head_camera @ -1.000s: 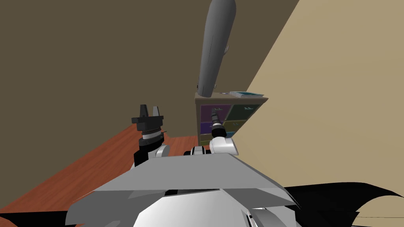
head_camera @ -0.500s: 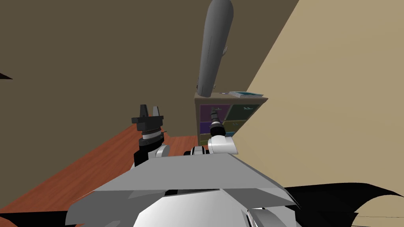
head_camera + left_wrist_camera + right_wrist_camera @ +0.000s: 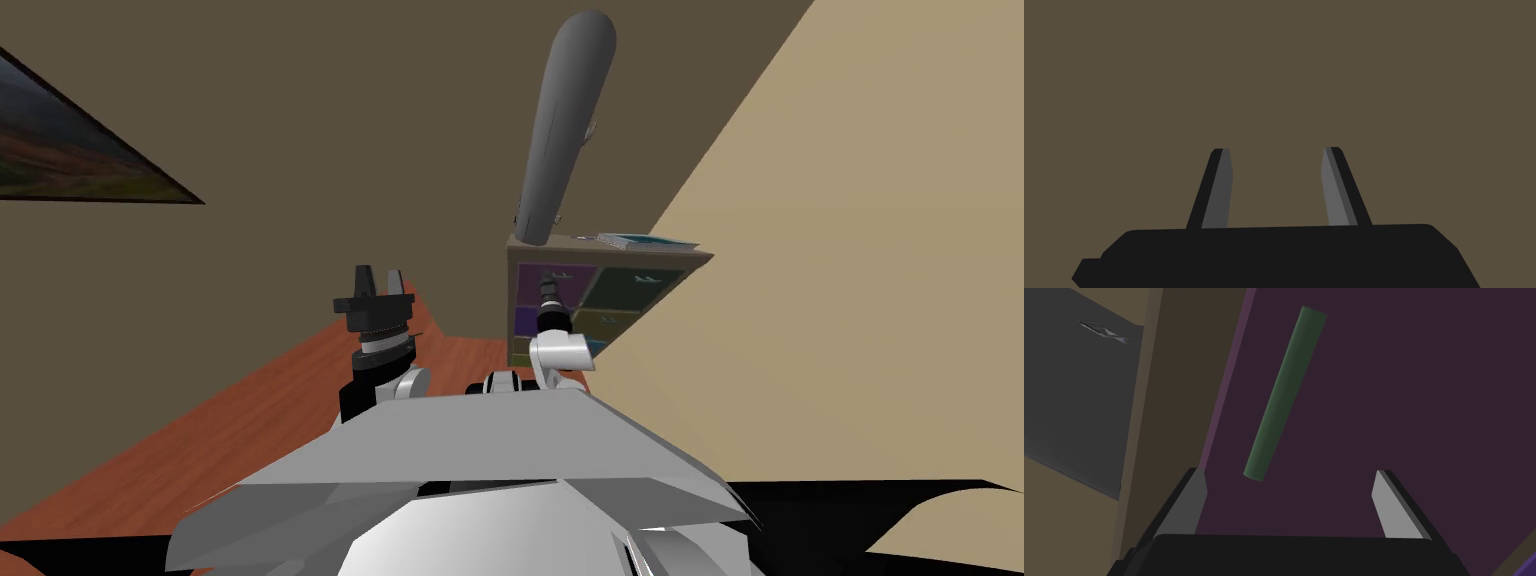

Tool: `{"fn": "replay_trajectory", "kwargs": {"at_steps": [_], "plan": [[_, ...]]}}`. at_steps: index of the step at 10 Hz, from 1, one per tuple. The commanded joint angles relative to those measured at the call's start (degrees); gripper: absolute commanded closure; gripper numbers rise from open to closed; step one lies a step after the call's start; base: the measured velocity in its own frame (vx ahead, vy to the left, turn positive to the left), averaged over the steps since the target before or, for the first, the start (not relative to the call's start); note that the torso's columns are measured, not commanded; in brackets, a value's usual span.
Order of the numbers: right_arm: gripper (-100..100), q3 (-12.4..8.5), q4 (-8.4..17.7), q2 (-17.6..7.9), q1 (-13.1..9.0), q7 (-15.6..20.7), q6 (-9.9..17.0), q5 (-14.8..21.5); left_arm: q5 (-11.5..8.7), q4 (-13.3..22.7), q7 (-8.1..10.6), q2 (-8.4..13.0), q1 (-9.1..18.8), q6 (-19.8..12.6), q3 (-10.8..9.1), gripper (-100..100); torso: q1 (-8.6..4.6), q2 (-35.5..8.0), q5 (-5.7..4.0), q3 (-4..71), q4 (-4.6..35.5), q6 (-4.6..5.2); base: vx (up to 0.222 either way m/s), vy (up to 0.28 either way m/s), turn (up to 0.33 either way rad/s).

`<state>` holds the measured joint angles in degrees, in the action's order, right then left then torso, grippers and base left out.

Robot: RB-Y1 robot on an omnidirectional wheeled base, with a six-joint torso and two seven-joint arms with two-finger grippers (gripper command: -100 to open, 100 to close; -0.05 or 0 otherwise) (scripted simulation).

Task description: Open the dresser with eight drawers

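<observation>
The dresser (image 3: 640, 262) stands in the room's corner, a tan frame with drawer fronts of several colours. My right arm reaches to its top purple drawer (image 3: 566, 281), and my right gripper (image 3: 547, 284) is close to that front. In the right wrist view the purple drawer front (image 3: 1404, 388) carries a green bar handle (image 3: 1284, 393). My right gripper (image 3: 1289, 485) is open. The bar's near end sits just ahead of the gap, closer to one finger (image 3: 1191, 495), with no contact. My left gripper (image 3: 378, 279) is raised by the brown wall, open and empty (image 3: 1275, 150).
A long grey rounded object (image 3: 565, 130) stands on the dresser top and shows grey (image 3: 1074, 388) past the dresser's top edge. A book (image 3: 645, 240) lies on the dresser top. A picture (image 3: 70, 140) hangs at left. The floor (image 3: 250, 400) is red-brown wood.
My view has swung: the dresser and the grey object sit further right, and the picture has come into view at left. My right arm stays pointed at the purple drawer; the left has not moved.
</observation>
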<state>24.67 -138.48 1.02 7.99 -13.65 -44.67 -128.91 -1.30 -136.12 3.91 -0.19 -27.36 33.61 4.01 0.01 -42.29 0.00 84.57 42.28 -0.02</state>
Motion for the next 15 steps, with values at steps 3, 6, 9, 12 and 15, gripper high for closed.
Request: {"fn": "replay_trajectory", "kwargs": {"at_steps": [3, 6, 9, 12, 15], "plan": [[-100, -7.7, 5.2, 0.2, -7.0, -1.8, -2.6, 0.5, 0.0, 0.0, 0.0, 0.0, 0.0, 0.0, 0.0, 0, -0.01, 0.1, -0.01, 0.0, 0.0, 0.01, -0.076, -0.025, 0.195], [-100, -12.7, 8.1, 0.3, -10.8, -2.9, -3.9, 0.7, 0.0, 0.0, 0.0, 0.0, 0.0, 0.0, 0.0, 0, 0.01, 0.0, 0.0, 0.0, 0.0, -0.05, -0.108, -0.022, 0.266], [100, -10.7, 6.6, 0.2, -8.9, -2.3, -3.3, 0.6, 0.0, 0.0, 0.0, 0.0, 0.0, 0.0, -0.01, 0, 0.01, 0.2, 0.0, 0.1, -0.1, 0.04, -0.006, -0.003, -0.056], [100, -6.2, 3.7, 0.1, -5.1, -1.3, -2.0, 0.3, 0.0, 0.0, 0.0, 0.0, 0.0, 0.0, -0.01, 0, -0.35, 0.5, -0.22, 0.3, -0.4, 0.0, 0.111, 0.02, -0.274], [100, -1.6, 0.8, 0.1, -1.3, -0.2, -0.7, 0.1, 0.0, 0.0, 0.0, 0.0, 0.0, 0.0, -0.01, 0, -0.19, 0.4, -0.21, 0.2, -0.5, -0.07, 0.075, 0.017, -0.213]]}}
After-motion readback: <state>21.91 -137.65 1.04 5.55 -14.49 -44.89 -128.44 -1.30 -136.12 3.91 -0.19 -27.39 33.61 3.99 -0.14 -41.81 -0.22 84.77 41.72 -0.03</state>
